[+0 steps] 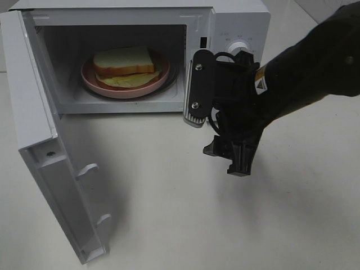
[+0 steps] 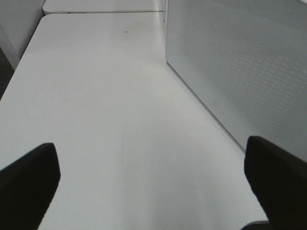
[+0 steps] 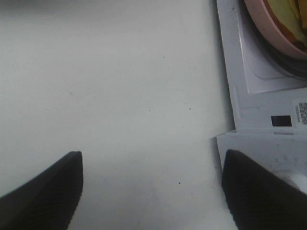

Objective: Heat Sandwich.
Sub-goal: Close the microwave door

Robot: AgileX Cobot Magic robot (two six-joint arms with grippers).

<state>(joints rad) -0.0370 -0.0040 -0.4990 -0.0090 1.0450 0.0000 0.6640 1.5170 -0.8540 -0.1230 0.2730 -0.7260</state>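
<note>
Your right gripper (image 1: 229,158) hangs wide open and empty just over the bench (image 1: 169,225), in front of the right side of the microwave (image 1: 236,22). Your left gripper (image 2: 153,191) is wide open and empty too, low over the bench near the microwave's dotted open door. The door (image 1: 50,169) stands swung out toward you. I think shutting it comes next, and that is where things could go wrong. The door is on the left, so if you reach across with the big right arm, you may bump the microwave's front or slide the whole box on the smooth bench. A hard shove could slam the door and shake the plate. A weak push may leave it unlatched. The sandwich (image 1: 125,63) sits on the pink plate (image 1: 93,79) inside the microwave, just back from the opening, so the door should miss it. The dial (image 1: 241,46) is close behind the arm, and a stray touch could turn it too soon. The bench is plain, white and smooth, with a few tiny specks. Another white top joins on behind it, and little else of the room shows.
</note>
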